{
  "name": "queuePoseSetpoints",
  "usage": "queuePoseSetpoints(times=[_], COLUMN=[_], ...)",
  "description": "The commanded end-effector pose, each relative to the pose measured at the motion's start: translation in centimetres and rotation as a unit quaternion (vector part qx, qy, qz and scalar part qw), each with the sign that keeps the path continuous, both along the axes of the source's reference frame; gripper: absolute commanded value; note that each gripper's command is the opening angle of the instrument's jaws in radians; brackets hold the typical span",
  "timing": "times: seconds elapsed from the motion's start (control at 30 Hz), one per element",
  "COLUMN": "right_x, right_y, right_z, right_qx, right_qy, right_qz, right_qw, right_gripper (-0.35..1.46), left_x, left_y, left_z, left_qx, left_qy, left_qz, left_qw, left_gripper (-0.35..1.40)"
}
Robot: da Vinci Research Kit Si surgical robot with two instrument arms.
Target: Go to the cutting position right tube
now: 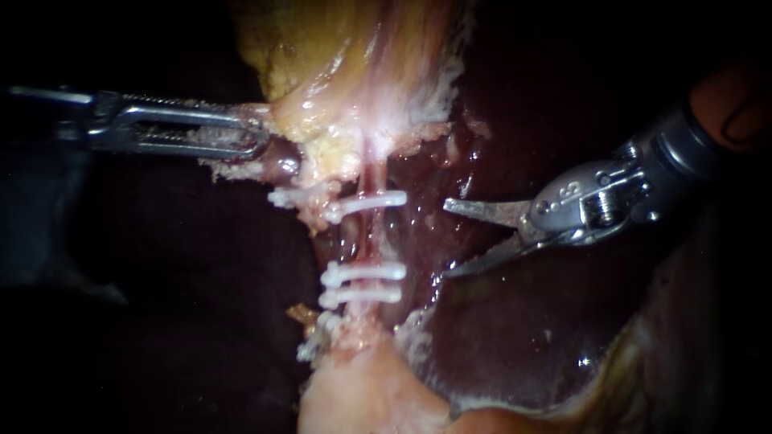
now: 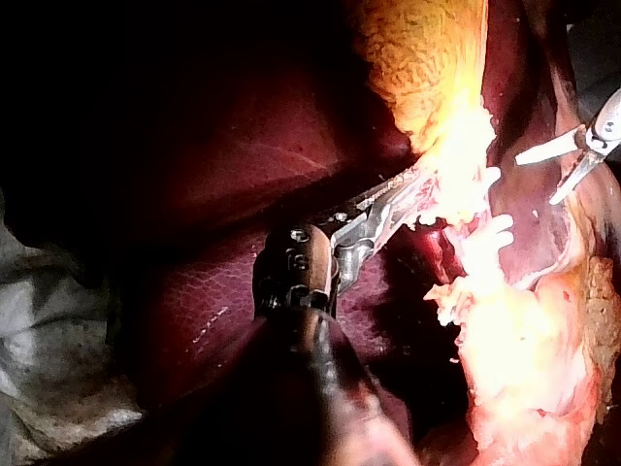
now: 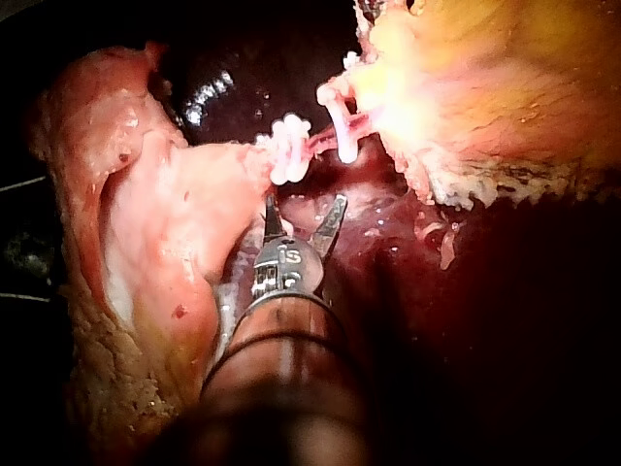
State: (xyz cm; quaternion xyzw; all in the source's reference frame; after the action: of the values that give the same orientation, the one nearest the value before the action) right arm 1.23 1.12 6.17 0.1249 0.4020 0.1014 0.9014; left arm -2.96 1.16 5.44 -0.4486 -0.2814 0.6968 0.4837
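A thin pink tube (image 1: pixel 371 237) runs down from the yellowish gallbladder (image 1: pixel 338 72). One white clip (image 1: pixel 366 204) crosses it above and two white clips (image 1: pixel 362 283) cross it below. My right instrument (image 1: pixel 447 239) has scissor-like blades that stand open just right of the bare stretch between the clips, apart from the tube. In the right wrist view the open blades (image 3: pixel 305 202) sit just short of the clips (image 3: pixel 291 148). My left instrument (image 1: pixel 261 146) is shut on the gallbladder's lower edge, as the left wrist view (image 2: pixel 403 194) also shows.
Dark red liver (image 1: pixel 515 321) lies under and behind the right instrument. Pale fatty tissue (image 1: pixel 362 394) sits below the lower clips. More white clips (image 1: pixel 281 197) show to the left of the tube, near frayed tissue. My right instrument's blades (image 2: pixel 536 181) appear beyond the gallbladder in the left wrist view.
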Motion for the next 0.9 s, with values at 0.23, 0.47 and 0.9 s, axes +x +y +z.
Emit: queuePoseSetpoints(times=[0.23,0.47,0.9], right_x=[0.0,0.0,0.07], right_y=[0.0,0.01,0.01], right_z=[-0.01,-0.01,-0.07], right_qx=[0.001,0.001,0.013], right_qy=[0.001,0.001,0.021], right_qz=[-0.001,-0.001,-0.004], right_qw=[1.0,1.0,0.9997], right_gripper=[1.45,1.45,1.45], left_x=[0.1,0.41,0.64], left_y=[0.04,0.28,0.37], left_z=[-0.1,-0.48,-0.72], left_qx=[0.003,0.001,-0.014], left_qy=[-0.003,-0.012,-0.011], left_qz=[0.003,-0.012,-0.027], left_qw=[1.0,0.9999,0.9995], left_gripper=[-0.35,-0.35,-0.35])
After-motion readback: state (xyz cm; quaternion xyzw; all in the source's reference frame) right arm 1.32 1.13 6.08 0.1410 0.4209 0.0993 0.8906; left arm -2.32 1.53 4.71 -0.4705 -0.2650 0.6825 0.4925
